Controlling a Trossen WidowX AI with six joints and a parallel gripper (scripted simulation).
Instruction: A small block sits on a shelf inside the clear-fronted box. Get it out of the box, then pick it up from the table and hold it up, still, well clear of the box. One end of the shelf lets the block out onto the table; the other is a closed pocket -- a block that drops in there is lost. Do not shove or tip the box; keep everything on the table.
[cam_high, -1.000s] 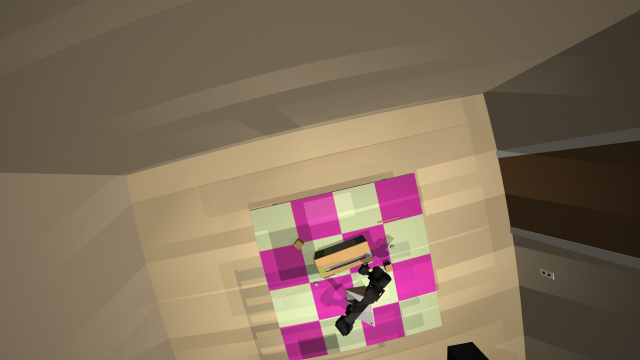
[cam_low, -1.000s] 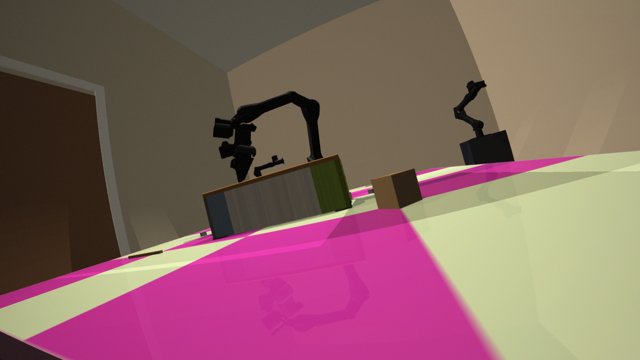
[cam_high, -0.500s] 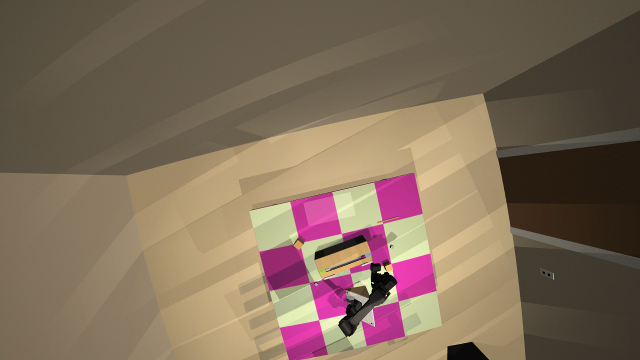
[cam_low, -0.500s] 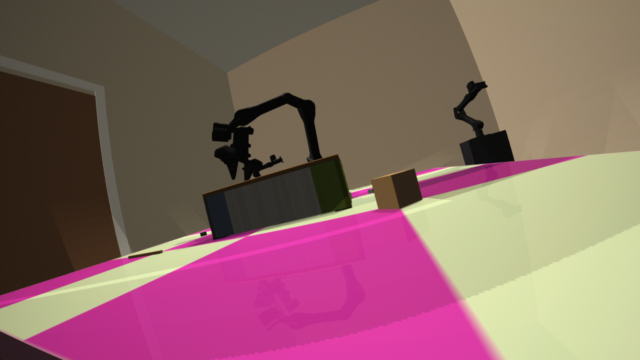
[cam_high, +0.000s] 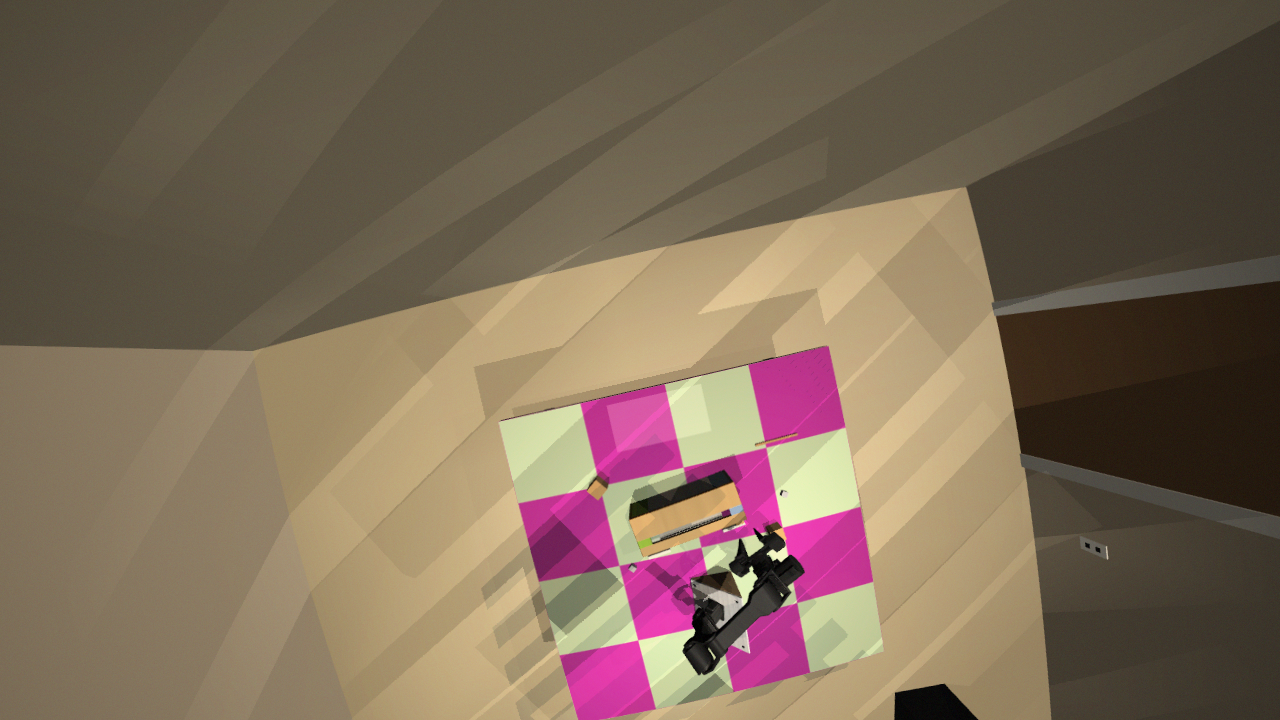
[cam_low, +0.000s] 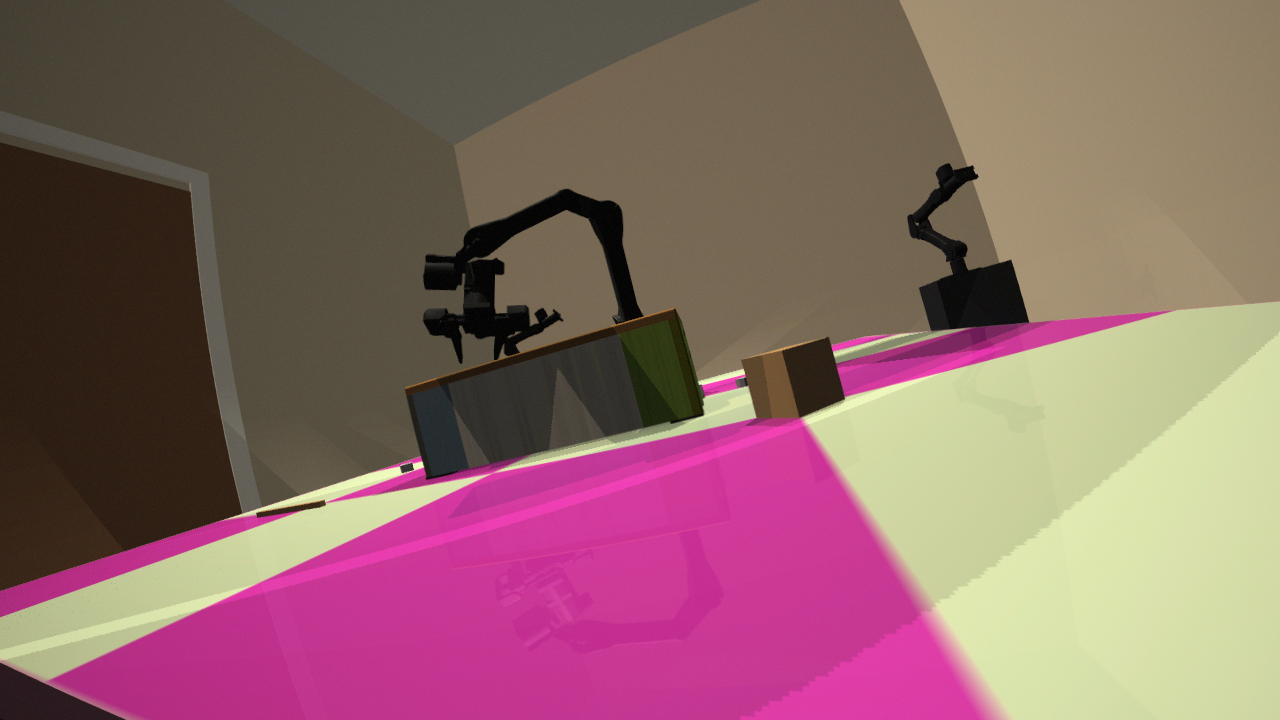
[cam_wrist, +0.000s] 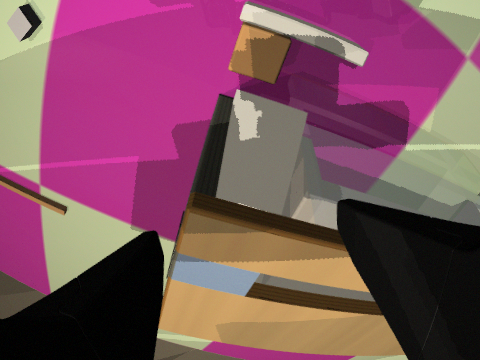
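Note:
The box (cam_high: 684, 512) (cam_low: 554, 402) (cam_wrist: 225, 240) stands upright, with a wooden top, a long slot, a blue end and a green end. A small orange-brown block (cam_wrist: 260, 52) lies outside it on the magenta tile, beyond a grey panel of the box, near the blue end; it looks like the task's block. It touches or nearly touches a white bar (cam_wrist: 305, 35). My gripper (cam_high: 749, 537) (cam_low: 478, 360) (cam_wrist: 250, 230) is open and empty, pointing down above the table by the box's front. In the exterior view the box hides the block.
A larger wooden block (cam_high: 597, 486) (cam_low: 796, 377) stands off the green end; another is partly behind my gripper in the top view. Small grey cubes (cam_high: 783, 493) (cam_high: 631, 567) lie off both ends. A thin stick (cam_high: 776, 439) (cam_low: 290, 508) (cam_wrist: 32, 195) lies behind the box.

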